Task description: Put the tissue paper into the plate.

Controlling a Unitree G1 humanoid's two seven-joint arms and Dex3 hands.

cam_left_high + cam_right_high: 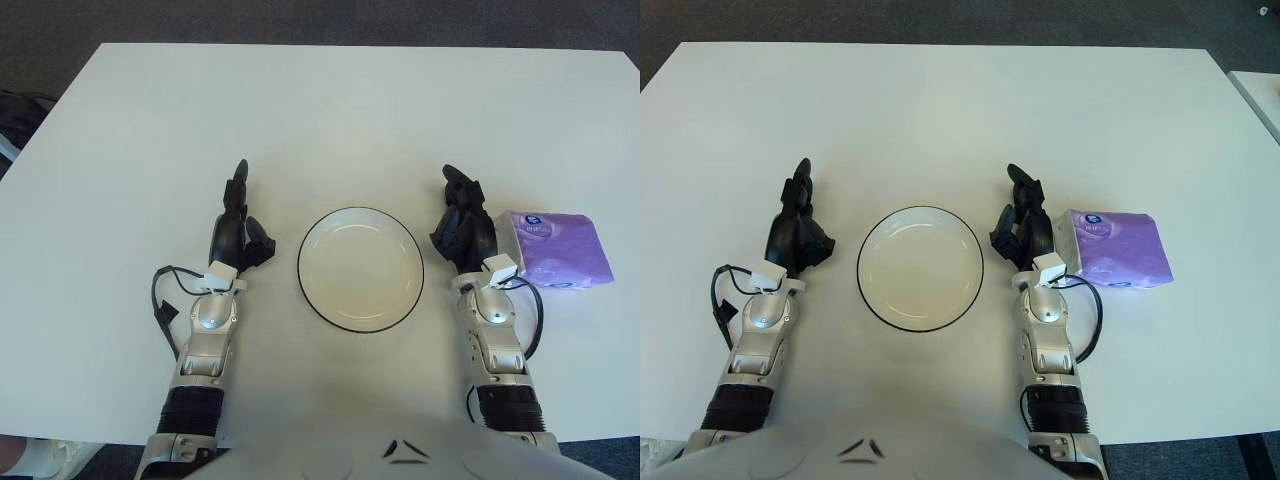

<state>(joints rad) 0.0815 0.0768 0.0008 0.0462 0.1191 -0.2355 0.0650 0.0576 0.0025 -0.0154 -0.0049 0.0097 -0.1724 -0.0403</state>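
Both hands, left hand [240, 225] and right hand [462, 222], open, flank the plate [360, 269]; tissue pack [555, 249] right.

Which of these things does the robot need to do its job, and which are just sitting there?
Needed for the job:
purple tissue pack
white plate, nothing in it
right hand, between plate and tissue pack, holding nothing

Just there:
left hand, left of the plate, holding nothing
white table

table: I see a white tabletop [330, 130] filling most of my view | floor: dark carpet [300, 20] beyond its far edge | furniture: another pale surface [1262, 95] at far right | light: even, soft
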